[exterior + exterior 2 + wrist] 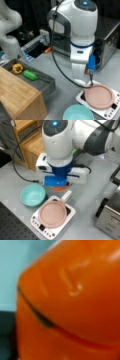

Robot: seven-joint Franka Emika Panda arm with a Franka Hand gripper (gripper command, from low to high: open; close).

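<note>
Grey tabletop [60, 75] carries a white hob [70, 216] with a pink pan [52, 214] on it and a teal bowl [33, 194] just beside. Over the pan's handle hangs the gripper [60, 187], clamped on an orange object [60, 188] that fills the wrist view [70, 305]. A yellow pepper [17, 68] lies in the tray [48, 85].

Arm bent over, wrist pointing straight down, hand [60, 188] high above the table, mostly hidden.
</note>
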